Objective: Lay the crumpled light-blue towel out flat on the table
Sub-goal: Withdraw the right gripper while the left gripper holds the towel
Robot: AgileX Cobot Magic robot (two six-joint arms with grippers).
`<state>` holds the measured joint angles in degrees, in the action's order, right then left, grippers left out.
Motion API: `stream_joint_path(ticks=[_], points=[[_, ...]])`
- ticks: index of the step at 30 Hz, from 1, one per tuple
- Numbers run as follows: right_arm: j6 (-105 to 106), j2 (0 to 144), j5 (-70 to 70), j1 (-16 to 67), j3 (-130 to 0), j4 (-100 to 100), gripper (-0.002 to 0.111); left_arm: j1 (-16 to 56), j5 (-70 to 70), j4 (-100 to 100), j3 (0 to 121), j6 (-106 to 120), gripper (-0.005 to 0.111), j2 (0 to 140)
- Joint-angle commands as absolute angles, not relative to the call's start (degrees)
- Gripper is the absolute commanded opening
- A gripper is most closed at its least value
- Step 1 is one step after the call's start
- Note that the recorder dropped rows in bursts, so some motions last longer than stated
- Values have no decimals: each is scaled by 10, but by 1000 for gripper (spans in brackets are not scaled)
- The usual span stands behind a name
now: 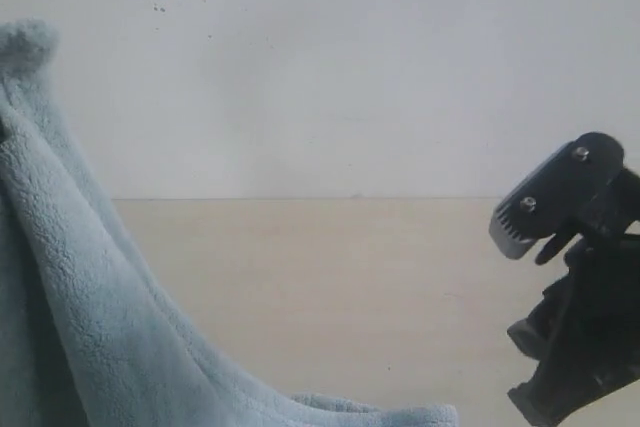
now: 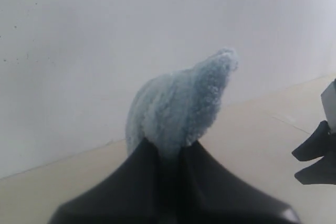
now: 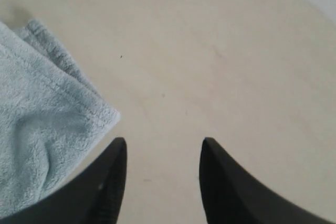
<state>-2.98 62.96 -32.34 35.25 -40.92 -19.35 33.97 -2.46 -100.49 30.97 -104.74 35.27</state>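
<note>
The towel [image 1: 90, 297] hangs hoisted at left, one end trailing on the table [image 1: 350, 277].
Your left claw [image 2: 167, 149] pinches a fold up high so it drapes open; your right claw [image 3: 163, 153] hovers spread, empty, beside the hemmed corner [image 3: 105, 115], likely ready to take it.

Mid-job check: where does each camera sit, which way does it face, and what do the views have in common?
Exterior: raised above the table, facing the wall; lifted towel left, right gripper right.
Left wrist: behind the left gripper, shut on a towel tip, facing the wall.
Right wrist: above the open right gripper, looking down at table and towel corner.
Shared: all three show towel and table; exterior and left wrist also the wall.
</note>
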Motion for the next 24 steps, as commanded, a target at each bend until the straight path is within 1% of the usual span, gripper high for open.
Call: stream_joint_path(ticks=[1, 3, 12, 15, 20, 24], points=[[93, 702, -300, 318, -407, -52, 43, 337, -15, -999, 304, -1058, 4, 333], [122, 736, -281, 312, -407, -19, 43, 337, -10, -999, 304, -1058, 4, 323], [147, 884, -218, 308, -407, 0, 43, 337, -6, -999, 304, -1058, 4, 283], [173, 900, -207, 308, -407, 36, 43, 337, -6, -999, 304, -1058, 4, 283], [295, 898, -206, 308, -407, 167, 43, 337, 0, -999, 326, -1044, 4, 284], [358, 898, -196, 308, -408, 244, 43, 337, 53, -999, 354, -1033, 4, 284]])
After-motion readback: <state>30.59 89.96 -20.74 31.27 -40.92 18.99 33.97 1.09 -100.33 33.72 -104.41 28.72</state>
